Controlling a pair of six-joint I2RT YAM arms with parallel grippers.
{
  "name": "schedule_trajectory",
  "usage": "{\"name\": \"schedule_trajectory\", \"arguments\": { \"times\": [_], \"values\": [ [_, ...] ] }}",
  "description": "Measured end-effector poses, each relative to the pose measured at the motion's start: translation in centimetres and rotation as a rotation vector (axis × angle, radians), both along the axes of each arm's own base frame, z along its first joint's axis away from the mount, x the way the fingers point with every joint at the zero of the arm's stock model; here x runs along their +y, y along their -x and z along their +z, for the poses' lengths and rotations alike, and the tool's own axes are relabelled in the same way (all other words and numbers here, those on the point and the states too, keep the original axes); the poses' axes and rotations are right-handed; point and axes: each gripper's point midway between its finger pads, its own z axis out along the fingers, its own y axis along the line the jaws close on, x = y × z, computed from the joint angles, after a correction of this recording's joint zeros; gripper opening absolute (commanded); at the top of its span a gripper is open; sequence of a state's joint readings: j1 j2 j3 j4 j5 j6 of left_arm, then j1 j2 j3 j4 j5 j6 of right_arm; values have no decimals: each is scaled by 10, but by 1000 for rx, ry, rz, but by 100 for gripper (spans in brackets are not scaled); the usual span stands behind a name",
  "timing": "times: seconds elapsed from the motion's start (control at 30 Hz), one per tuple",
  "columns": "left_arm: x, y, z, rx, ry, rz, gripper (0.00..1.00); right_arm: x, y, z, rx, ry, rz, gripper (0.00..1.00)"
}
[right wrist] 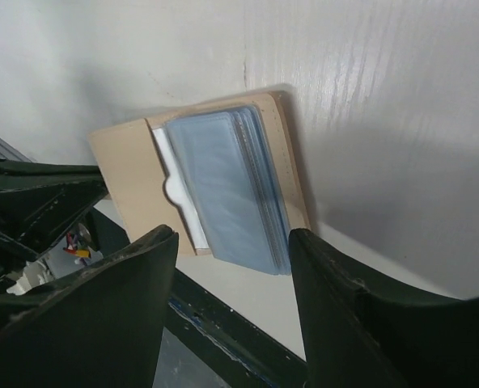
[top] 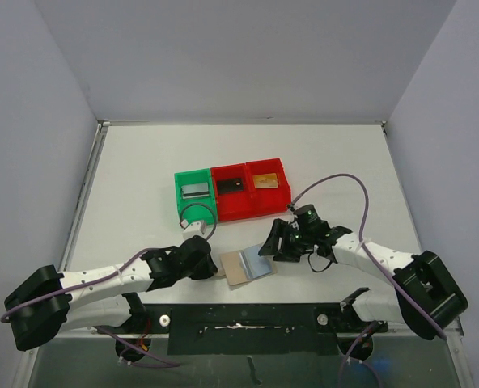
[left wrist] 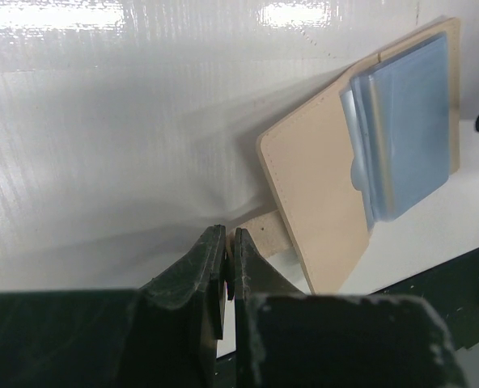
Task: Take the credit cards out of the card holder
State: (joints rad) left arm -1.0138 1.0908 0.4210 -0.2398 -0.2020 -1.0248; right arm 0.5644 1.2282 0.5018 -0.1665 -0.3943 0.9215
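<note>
The card holder (top: 246,267) lies open near the table's front edge, tan with light-blue pockets (right wrist: 223,190) facing up. My left gripper (top: 215,267) is shut on its little tan tab (left wrist: 264,229) at the left edge. The right gripper (top: 276,242) is open just right of the holder, and in its wrist view the pockets' lower end lies between the fingertips (right wrist: 167,238). A silver-grey card (top: 195,191), a black card (top: 231,185) and a gold card (top: 264,181) lie in the bins. Whether a card is still in the pockets I cannot tell.
A green bin (top: 180,202) and two joined red bins (top: 247,208) stand in a row behind the holder. A black rail (top: 256,319) runs along the front edge between the arm bases. Purple cables loop over both arms.
</note>
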Motion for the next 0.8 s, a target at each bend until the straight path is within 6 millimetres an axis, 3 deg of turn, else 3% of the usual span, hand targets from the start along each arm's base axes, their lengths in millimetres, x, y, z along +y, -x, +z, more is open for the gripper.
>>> {"name": "schedule_trajectory", "arguments": {
  "times": [0.13,0.53,0.8],
  "values": [
    [-1,-1,1,-1,7,3,0,5,5,-10,31,43,26,49],
    [-1,-1,1,-1,8,4,0,13,1,-7,8,64,48,44],
    [-1,0,0,0,6,3,0,13,5,-20,40,93,66,36]
  ]
}}
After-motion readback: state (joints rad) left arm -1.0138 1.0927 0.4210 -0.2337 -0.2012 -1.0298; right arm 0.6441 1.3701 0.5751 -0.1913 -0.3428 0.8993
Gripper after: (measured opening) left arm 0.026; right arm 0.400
